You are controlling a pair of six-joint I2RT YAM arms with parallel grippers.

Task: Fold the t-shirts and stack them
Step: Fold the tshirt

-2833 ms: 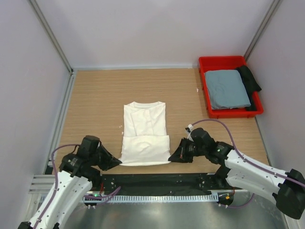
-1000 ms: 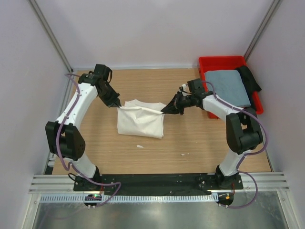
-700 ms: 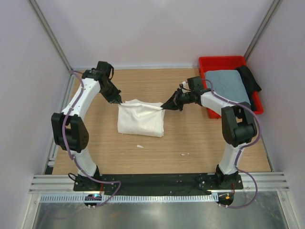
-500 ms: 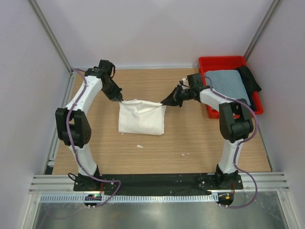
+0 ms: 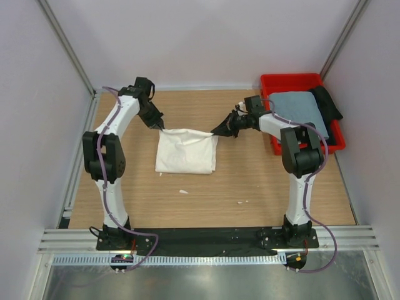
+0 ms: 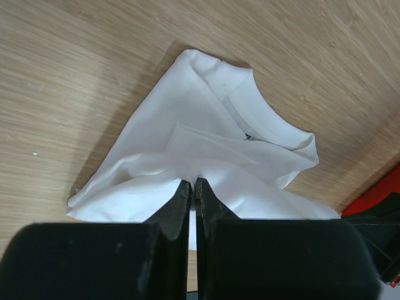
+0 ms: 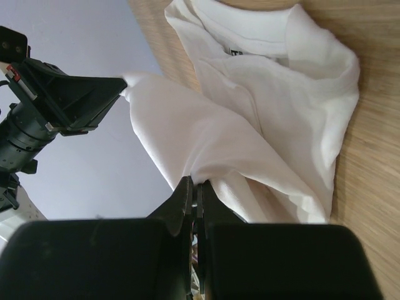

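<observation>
Mid-fold, pinching the white shirt [image 5: 186,152] tight by its lifted edge with left fingers [image 6: 175,209] and right fingers [image 7: 181,203]. Next, probably lowering it flat onto the counter [image 5: 250,175], letting go.

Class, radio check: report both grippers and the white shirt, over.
Left gripper, right gripper both shut on white t-shirt, far edge held up between them. Grey-blue t-shirt sits in red bin, aside.
</observation>
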